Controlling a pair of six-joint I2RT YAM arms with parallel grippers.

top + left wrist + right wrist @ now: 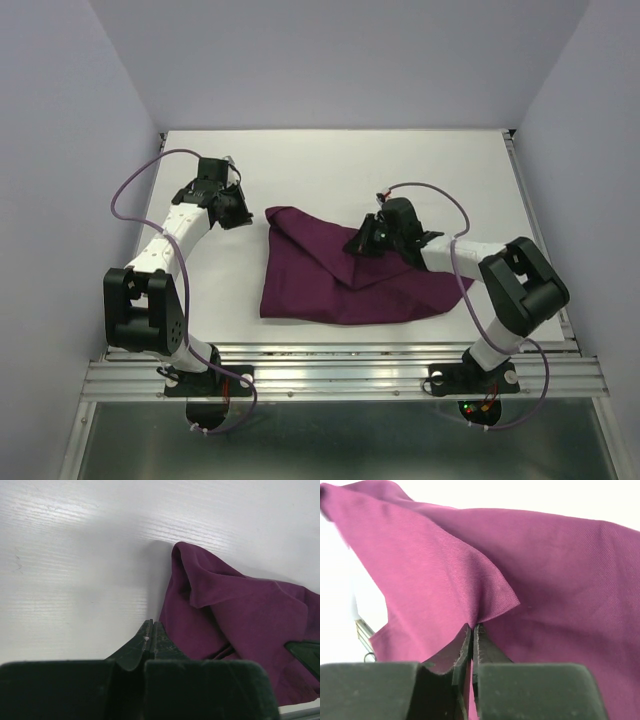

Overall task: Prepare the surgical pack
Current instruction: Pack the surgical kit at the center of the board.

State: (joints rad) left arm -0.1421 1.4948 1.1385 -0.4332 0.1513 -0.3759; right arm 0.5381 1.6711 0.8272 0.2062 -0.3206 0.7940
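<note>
Right pincer [472, 628] grips a surgical pack [330, 285] edge; table [330, 165] extends beyond.

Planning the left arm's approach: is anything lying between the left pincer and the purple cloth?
Nothing visible: only bare table separates the shut left pincer from the surgical pack. The right pincer grips a fold.

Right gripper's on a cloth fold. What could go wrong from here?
1. The right gripper pinches only a thin fold edge of the purple cloth; it may slip out when pulled.
2. The left gripper is shut beside the cloth, holding nothing, so the whole cloth may drag instead of unfolding.
</note>
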